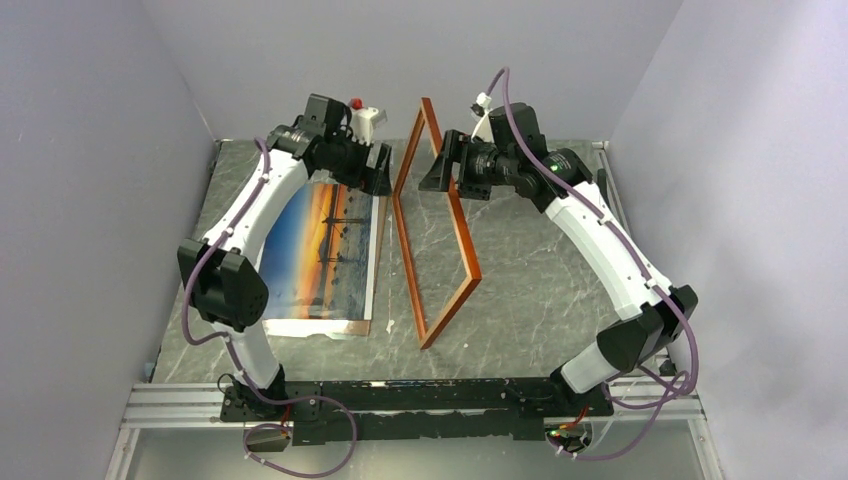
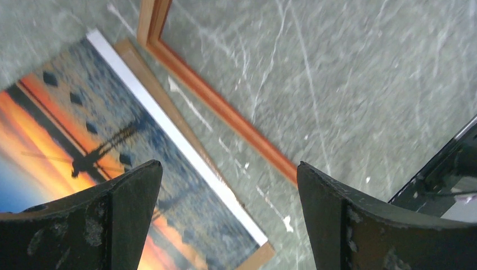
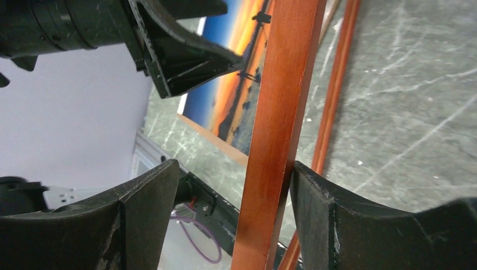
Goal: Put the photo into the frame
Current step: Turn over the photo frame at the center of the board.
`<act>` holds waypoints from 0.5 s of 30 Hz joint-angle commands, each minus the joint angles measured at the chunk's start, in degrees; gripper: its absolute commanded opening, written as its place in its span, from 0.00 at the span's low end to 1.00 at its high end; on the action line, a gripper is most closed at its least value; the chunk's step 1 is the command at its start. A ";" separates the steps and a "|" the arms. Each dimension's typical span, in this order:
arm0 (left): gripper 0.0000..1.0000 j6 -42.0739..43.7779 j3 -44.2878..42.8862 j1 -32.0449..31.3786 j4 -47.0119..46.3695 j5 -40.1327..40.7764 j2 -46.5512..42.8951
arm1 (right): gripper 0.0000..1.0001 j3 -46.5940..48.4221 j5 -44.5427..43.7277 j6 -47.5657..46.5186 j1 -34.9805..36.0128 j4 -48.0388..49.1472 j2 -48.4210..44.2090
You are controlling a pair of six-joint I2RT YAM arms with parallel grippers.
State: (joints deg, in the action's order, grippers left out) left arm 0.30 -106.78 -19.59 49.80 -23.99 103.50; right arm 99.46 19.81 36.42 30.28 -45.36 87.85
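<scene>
Reddish-orange frame (image 3: 278, 124) stands on edge on the bench (image 1: 530, 280), tilted. Its top rail sits between the parted fingers of the right tool (image 3: 232, 171), possibly touching one. Photo (image 2: 84, 140) lies face-up beside it, below the left tool (image 2: 228, 167), spread wide, holding nothing.

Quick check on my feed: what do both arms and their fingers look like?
The left arm and right arm have white curved shells with black joints. A purple cable runs along each. The fingers are black, wedge-shaped and scuffed.
</scene>
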 commanded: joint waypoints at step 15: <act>0.95 8.15 15.45 0.35 7.37 4.19 -15.51 | 0.28 -20.59 -17.70 -10.43 -4.65 2.52 -16.48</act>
State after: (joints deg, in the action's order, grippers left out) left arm 6.90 -93.12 -19.35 56.49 -20.95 92.77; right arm 82.15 6.31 28.69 26.41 -46.52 75.18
